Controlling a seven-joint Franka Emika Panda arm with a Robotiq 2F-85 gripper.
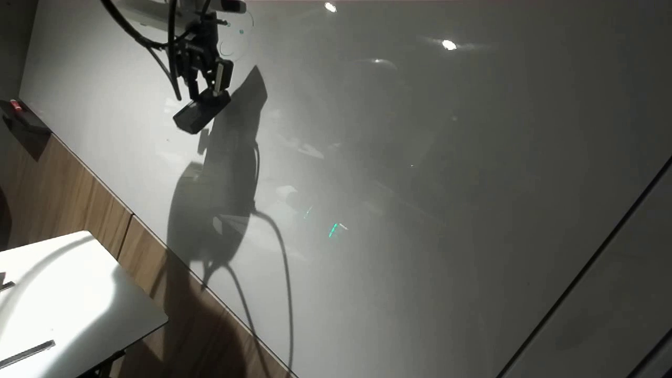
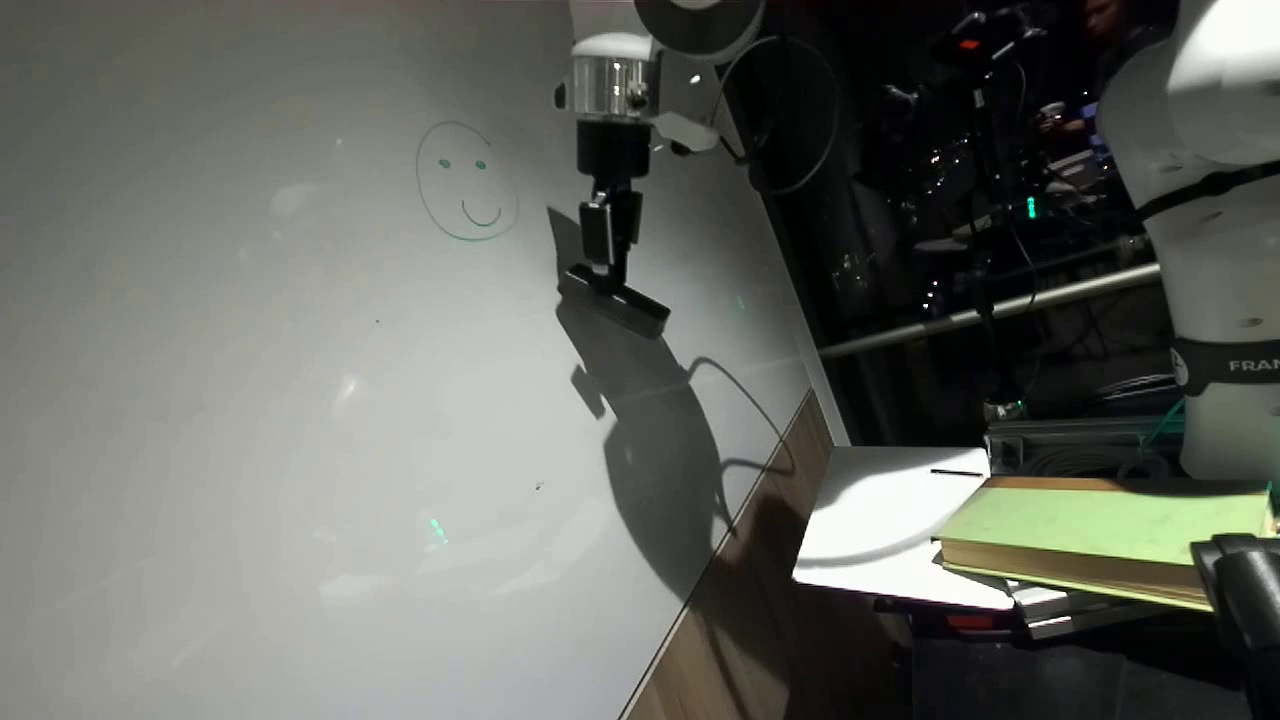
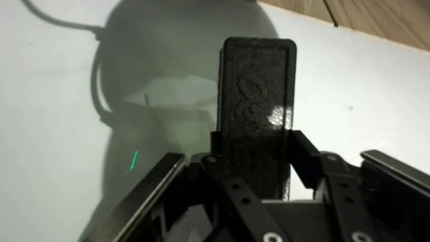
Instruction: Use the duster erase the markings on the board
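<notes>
The whiteboard (image 2: 240,420) bears a green smiley face (image 2: 467,182); near that face, the claw (image 3: 257,145), closed snugly, grips the duster (image 3: 258,101) by its long sides. Best bring it over, press flat, and rub every line evenly.

There is one Franka arm (image 2: 1215,255), one Robotiq gripper (image 3: 254,144) with two fingers (image 3: 304,158), one duster (image 3: 258,90) and one board (image 2: 250,400), bearing one smiley face (image 2: 467,182): two eyes (image 2: 481,165), one mouth (image 2: 481,223). One white tabletop (image 2: 895,500) and one thick green book (image 2: 1100,525) are visible.
</notes>
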